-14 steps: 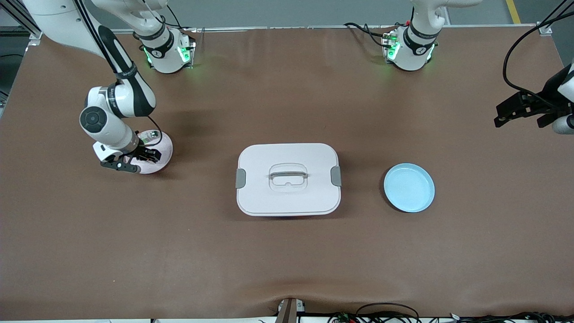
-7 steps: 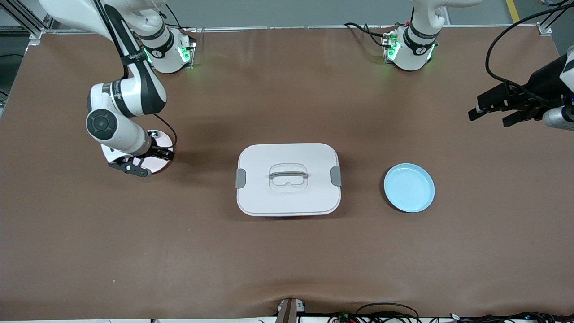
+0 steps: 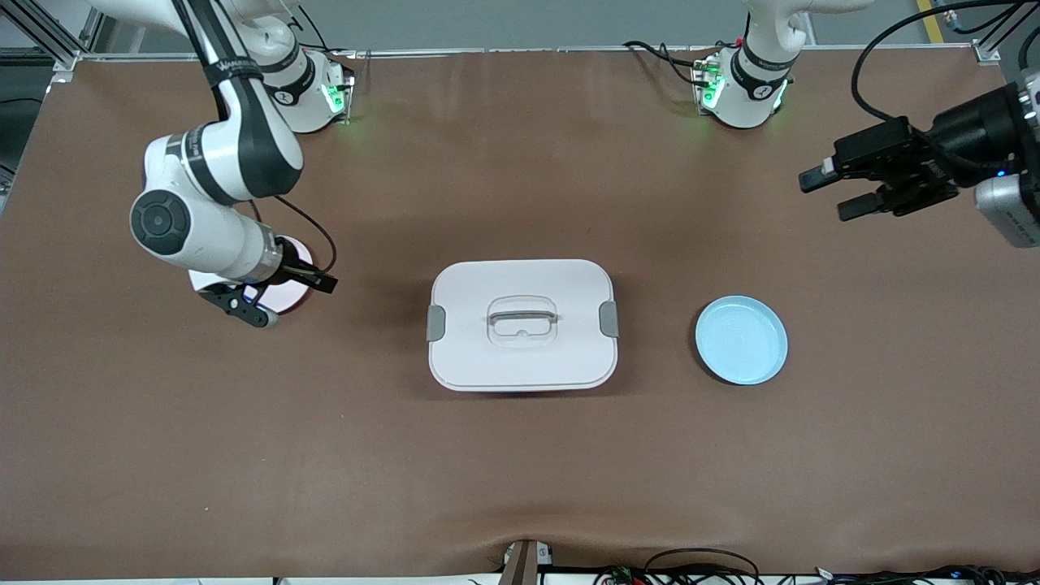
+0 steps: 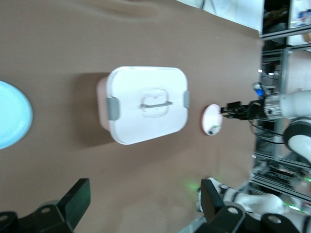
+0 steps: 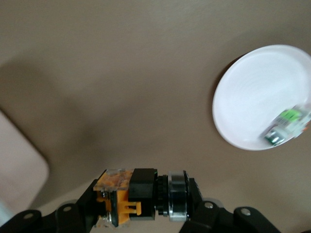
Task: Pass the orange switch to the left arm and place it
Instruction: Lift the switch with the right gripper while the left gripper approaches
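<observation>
My right gripper (image 3: 319, 282) is shut on the orange switch (image 5: 138, 196), a small black part with an orange end, and holds it in the air beside the pink plate (image 3: 291, 297), toward the box. The white box (image 3: 520, 361) with grey clips stands mid-table; its corner shows in the right wrist view (image 5: 17, 170). My left gripper (image 3: 825, 197) is open and empty, up in the air over bare table near the left arm's end, its fingers (image 4: 74, 201) wide apart. The left wrist view shows the box (image 4: 146, 124) and my right gripper (image 4: 233, 109).
A small silvery-white part with green (image 5: 286, 124) lies in the pink plate (image 5: 252, 92). A round blue plate (image 3: 741, 340) sits beside the box toward the left arm's end. Brown table mat lies all around.
My right gripper has lifted off the pink plate with the switch and moved toward the box. My left gripper has swung in from the table's end toward the middle and higher.
</observation>
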`<state>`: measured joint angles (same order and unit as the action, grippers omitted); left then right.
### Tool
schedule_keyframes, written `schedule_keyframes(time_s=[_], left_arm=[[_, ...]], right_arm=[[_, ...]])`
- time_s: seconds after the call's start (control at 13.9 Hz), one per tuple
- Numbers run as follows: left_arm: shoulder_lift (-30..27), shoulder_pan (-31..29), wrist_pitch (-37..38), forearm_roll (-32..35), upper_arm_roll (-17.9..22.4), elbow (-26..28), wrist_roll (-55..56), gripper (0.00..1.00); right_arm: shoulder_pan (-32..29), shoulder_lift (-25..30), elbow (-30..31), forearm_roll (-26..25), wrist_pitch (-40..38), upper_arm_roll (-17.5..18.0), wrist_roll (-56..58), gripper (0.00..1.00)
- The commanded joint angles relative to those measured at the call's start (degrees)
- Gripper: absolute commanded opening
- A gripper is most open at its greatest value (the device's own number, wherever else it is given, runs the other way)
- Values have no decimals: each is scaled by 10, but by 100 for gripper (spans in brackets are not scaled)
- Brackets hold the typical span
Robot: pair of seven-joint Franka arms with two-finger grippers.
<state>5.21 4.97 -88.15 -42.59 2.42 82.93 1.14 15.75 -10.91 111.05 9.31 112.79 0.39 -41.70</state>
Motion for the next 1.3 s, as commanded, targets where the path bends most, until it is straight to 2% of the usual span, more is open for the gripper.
schedule_keyframes(time_s=[0.0,0.22,0.43,0.72,0.86,1.22], left_arm=[[27,11,-7,-50,-1,-1,-8,100],[37,19,-20,-85,-13,20,-7,100],[36,18,-73,-86,-53,40,-3,100],[38,19,-132,-107,-92,64,1,100],[45,23,-152,-112,-102,68,1,100],[58,30,-199,-113,-137,69,3,100]], right_arm=[[27,-14,-49,40,-13,-5,-58,0],[62,-27,-111,47,-36,-4,-143,0],[99,-65,-196,51,-70,-4,-240,0],[107,-94,-270,139,-72,-5,-320,0],[118,-113,-297,140,-72,-5,-367,0],[149,-192,-436,148,-80,-4,-509,0]])
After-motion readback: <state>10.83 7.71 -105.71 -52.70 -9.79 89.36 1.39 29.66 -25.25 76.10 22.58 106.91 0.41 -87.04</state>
